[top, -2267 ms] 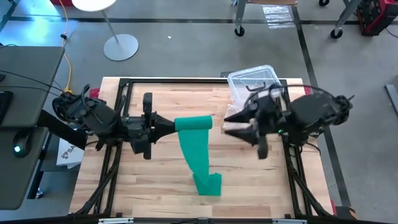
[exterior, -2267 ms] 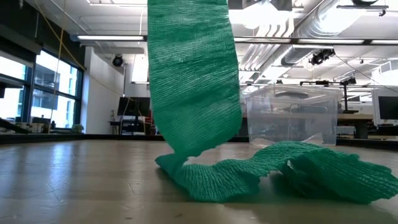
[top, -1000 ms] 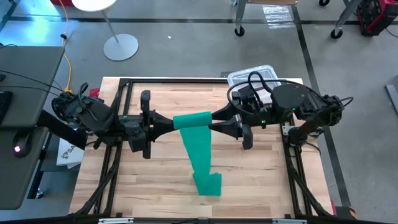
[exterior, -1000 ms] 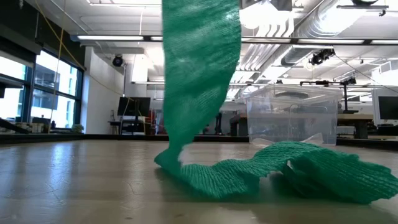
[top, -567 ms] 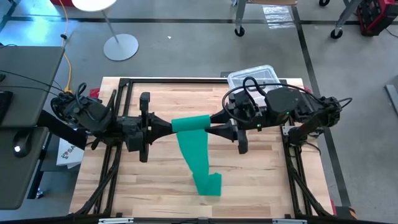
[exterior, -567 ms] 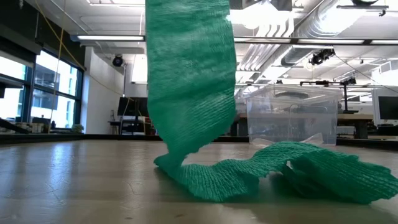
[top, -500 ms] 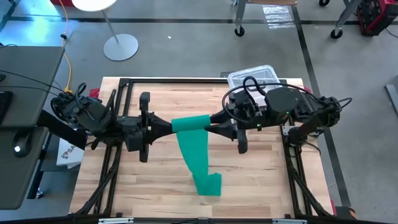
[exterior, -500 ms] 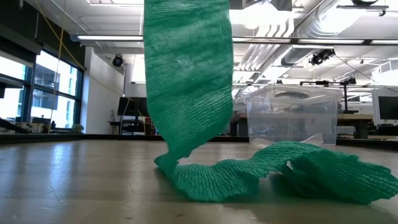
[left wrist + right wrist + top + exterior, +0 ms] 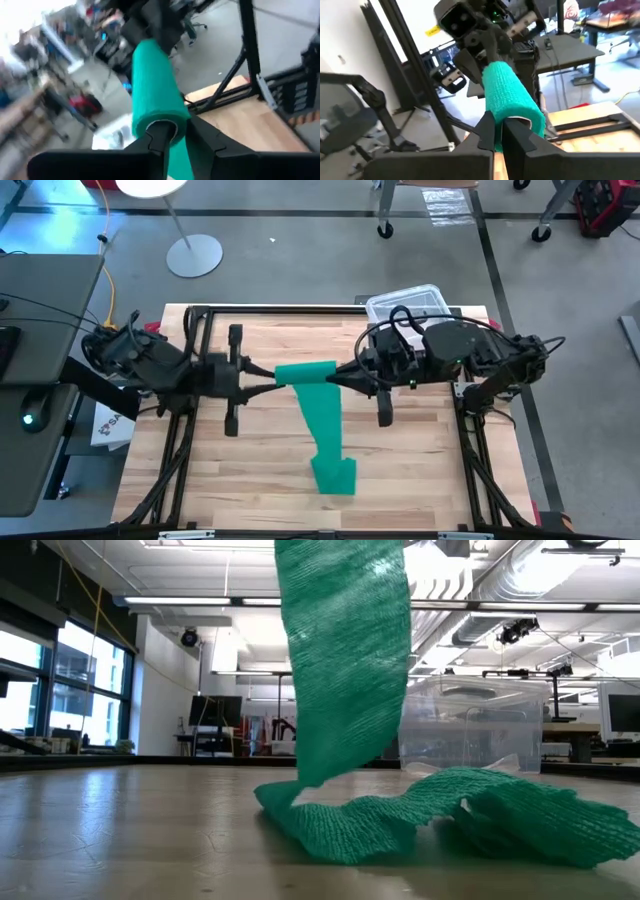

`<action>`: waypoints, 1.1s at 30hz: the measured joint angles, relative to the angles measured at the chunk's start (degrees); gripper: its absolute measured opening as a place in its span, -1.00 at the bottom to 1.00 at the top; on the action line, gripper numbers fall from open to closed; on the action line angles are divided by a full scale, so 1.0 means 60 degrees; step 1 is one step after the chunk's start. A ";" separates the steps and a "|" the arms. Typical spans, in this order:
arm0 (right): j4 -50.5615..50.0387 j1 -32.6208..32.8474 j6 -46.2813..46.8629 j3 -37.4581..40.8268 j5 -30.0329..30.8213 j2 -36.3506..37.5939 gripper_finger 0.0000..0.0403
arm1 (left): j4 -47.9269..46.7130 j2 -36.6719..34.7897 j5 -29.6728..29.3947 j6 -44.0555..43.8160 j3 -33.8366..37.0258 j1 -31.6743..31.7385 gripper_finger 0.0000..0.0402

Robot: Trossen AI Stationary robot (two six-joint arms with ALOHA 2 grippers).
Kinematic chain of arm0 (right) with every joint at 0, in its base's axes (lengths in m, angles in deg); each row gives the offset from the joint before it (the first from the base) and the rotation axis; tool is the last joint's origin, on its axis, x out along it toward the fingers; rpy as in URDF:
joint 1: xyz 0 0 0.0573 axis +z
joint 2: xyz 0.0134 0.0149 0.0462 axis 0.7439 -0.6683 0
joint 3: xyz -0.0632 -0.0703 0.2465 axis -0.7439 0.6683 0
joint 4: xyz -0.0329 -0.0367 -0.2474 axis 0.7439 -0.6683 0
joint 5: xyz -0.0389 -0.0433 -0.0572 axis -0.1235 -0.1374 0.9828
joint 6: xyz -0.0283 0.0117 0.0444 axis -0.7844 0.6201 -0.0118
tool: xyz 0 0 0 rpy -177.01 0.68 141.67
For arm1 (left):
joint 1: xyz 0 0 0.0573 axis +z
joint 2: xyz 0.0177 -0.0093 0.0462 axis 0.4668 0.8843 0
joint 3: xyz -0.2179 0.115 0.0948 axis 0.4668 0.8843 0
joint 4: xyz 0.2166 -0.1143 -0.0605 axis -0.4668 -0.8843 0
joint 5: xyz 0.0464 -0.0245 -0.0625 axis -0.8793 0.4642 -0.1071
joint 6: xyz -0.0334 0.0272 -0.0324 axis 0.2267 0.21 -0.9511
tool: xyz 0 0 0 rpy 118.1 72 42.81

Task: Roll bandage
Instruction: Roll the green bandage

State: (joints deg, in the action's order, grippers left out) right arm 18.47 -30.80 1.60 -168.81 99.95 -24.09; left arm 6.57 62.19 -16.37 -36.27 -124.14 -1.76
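The green bandage is partly wound into a small roll (image 9: pixel 305 372) held level, high over the table's middle, between my two grippers. My left gripper (image 9: pixel 272 376) is slightly open at the roll's left end and my right gripper (image 9: pixel 338 376) is shut on its right end. From the roll a flat strip (image 9: pixel 345 660) hangs down. The strip's loose lower end lies crumpled in a heap (image 9: pixel 335 475) on the wooden table near the front edge. My left gripper comes level from the table's left, along the roll's axis. One finger (image 9: pixel 160 134) sits inside the roll's hollow left end (image 9: pixel 150 117) and the other lies outside it. The roll is lifted clear. My right gripper comes level from the table's right, along the roll's axis. It pinches the wall of the roll's right end (image 9: pixel 522 117), one finger (image 9: pixel 514 131) inside the hollow and one (image 9: pixel 486 131) outside. The roll hangs clear, and the strip falls slack below it.
A clear plastic box (image 9: pixel 405 305) stands at the table's far right, behind my right arm; it also shows behind the heap in the low view (image 9: pixel 470 725). Black frame rails (image 9: pixel 190 380) run along the table's sides. Bare wood lies left of the strip.
My right gripper has shut on the roll's right end. Both grippers have turned about the line they point along, and my left gripper has drawn slightly toward the table's left. The hanging strip has swung sideways, while the heap on the table has stayed put.
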 joint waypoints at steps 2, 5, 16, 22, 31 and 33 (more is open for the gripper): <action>-0.0131 -0.0001 -0.0252 0.0000 0.0217 0.0102 -0.97 | -0.0465 -0.0163 0.0044 -0.1194 0.0004 -0.0014 -0.77; -0.0190 -0.0005 -0.0632 -0.0030 0.0516 0.0323 -0.99 | -0.0847 -0.0431 0.0536 -0.2625 -0.0001 -0.0044 -0.77; -0.0365 0.0308 -0.4454 -0.0022 0.0664 0.0396 -0.99 | -0.0337 -0.0493 0.0667 -0.5164 0.0000 -0.0003 -0.77; -0.0406 0.0757 -0.6701 -0.0018 0.0708 0.0374 -1.00 | 0.0943 -0.0188 0.0531 -0.4719 0.0000 0.0249 -0.77; -0.0432 0.1227 -0.7726 -0.0018 0.1509 0.0374 -1.00 | 0.1793 0.0293 0.0780 -0.4781 -0.0004 0.0509 -0.77; -0.0477 0.1319 -0.7911 -0.0018 0.1678 0.0374 -1.00 | 0.1803 0.0350 0.0867 -0.4997 -0.0004 0.0565 -0.77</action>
State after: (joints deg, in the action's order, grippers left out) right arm 15.60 -22.89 -45.86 -168.92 110.02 -21.84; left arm 17.39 64.29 -11.16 -66.25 -124.16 1.63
